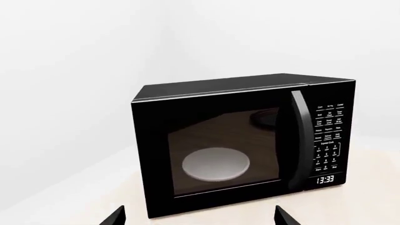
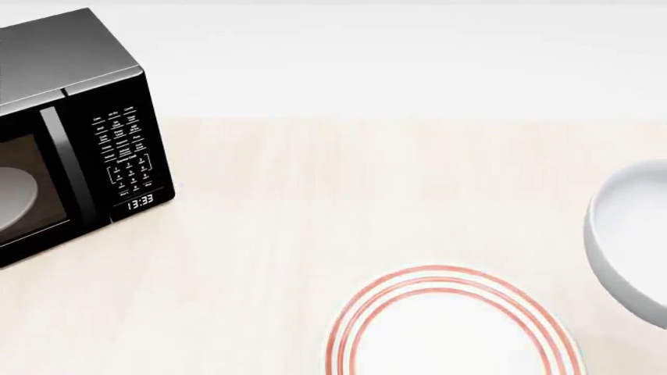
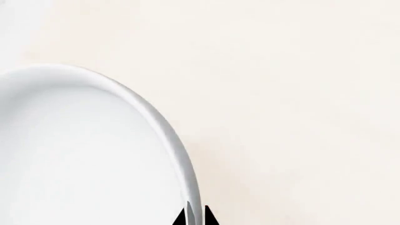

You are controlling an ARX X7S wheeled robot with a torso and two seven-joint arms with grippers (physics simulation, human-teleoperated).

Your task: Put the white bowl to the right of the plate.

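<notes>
Microwave (image 2: 73,133): black, at the far left of the head view on the pale table (image 2: 312,219), door shut, keypad on its right side, clock reading 13:33. A pale glass disc (image 1: 216,164) lies inside, behind the dark door window. The left wrist view sees the microwave's front at an angle.

Left gripper (image 1: 198,216): only two dark fingertips (image 1: 115,218) show at the edge of the left wrist view, set wide apart with nothing between them, short of the microwave and not touching it.

Plate (image 2: 448,328): flat, white, thin red rings near the rim; low in the head view, right of centre, cut off by the lower edge. It rests flat on the table, well apart from the microwave.

White bowl (image 2: 630,242): plain glossy white, deep, at the far right of the head view, partly cut off by the frame. It sits right of the plate, near it but not touching. Whether it rests on the table or is lifted cannot be told.

Right gripper (image 3: 194,216): two dark tips close together, pinching the bowl's rim between them, one tip inside the rim and one outside. Bare table fills the view beyond the rim.
</notes>
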